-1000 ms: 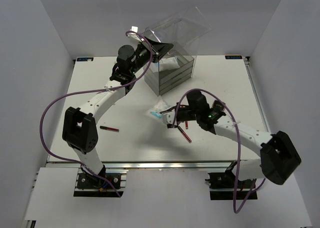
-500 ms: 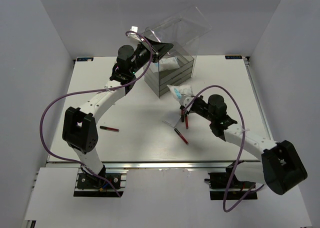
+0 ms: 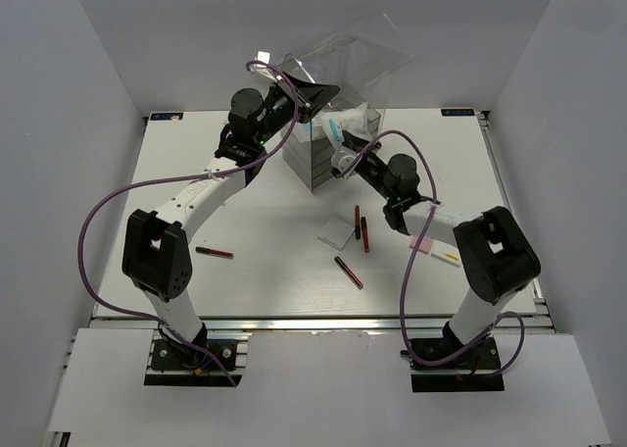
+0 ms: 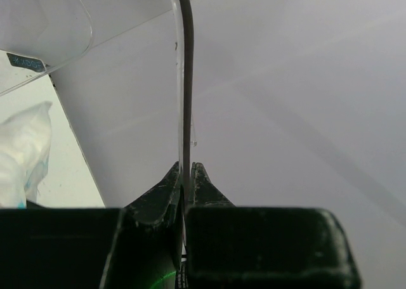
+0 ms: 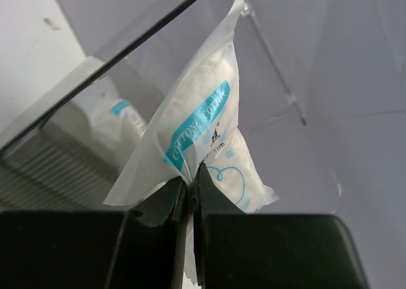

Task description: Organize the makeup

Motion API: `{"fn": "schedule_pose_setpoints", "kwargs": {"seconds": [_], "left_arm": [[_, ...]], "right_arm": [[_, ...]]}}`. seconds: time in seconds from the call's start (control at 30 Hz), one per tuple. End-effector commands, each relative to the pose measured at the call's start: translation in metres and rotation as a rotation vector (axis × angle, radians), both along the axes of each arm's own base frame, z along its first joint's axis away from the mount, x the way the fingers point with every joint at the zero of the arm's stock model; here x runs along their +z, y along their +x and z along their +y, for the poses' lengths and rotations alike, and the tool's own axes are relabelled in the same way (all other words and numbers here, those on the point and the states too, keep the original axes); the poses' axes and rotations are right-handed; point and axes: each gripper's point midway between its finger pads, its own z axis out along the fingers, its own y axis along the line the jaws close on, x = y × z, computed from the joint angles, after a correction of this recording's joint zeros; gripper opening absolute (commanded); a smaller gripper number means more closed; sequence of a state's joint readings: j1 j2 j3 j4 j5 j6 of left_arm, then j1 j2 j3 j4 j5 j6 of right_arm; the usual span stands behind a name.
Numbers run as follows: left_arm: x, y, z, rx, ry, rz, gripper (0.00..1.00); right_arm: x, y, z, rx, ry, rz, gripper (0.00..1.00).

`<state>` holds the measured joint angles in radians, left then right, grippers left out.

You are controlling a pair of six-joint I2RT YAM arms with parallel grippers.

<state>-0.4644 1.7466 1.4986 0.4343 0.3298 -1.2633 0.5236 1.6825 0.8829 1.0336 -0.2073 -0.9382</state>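
My right gripper [image 3: 345,156] is shut on a white packet with blue print [image 3: 349,126] and holds it over the open top of the clear drawer box [image 3: 323,158]. In the right wrist view the packet [image 5: 203,130] hangs up from my closed gripper [image 5: 189,175], and another packet [image 5: 117,115] lies inside the box. My left gripper [image 3: 315,96] is shut on the edge of the box's clear lid [image 3: 362,55] and holds it raised; the left wrist view shows the lid edge [image 4: 184,99] pinched in my gripper [image 4: 188,170]. Red/black pencils [image 3: 361,227] [image 3: 348,271] [image 3: 214,253] and a white pad [image 3: 336,234] lie on the table.
A pink and yellow flat item [image 3: 435,250] lies on the table beside the right forearm. The white table [image 3: 245,280] ends at a metal rail at the near edge. Grey walls stand close on the left, right and back.
My right gripper has carried the white packet from the table's middle up and back to the top of the box. The left arm has held still with the lid.
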Motion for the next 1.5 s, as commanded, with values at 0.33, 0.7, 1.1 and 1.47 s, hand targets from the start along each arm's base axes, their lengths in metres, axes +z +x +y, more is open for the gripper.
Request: {"fn": "schedule_pose_setpoints", "kwargs": {"seconds": [0.33,0.7,1.1,1.47], "left_arm": [[0.007,0.001,0.003,-0.001,-0.025,-0.006,0.00],[0.003,0.006,0.001,-0.012,-0.027,-0.009,0.00],[0.000,0.011,0.000,-0.015,-0.030,-0.006,0.00],[-0.008,0.013,0.001,-0.010,-0.023,0.009,0.00]], "right_arm": [[0.059,0.060,0.021,-0.074,0.044,-0.314,0.00],[0.043,0.114,0.021,-0.124,-0.011,-0.289,0.00],[0.013,0.137,0.019,-0.108,-0.166,-0.236,0.68],[0.026,0.035,-0.010,0.084,-0.163,-0.163,0.84]]}}
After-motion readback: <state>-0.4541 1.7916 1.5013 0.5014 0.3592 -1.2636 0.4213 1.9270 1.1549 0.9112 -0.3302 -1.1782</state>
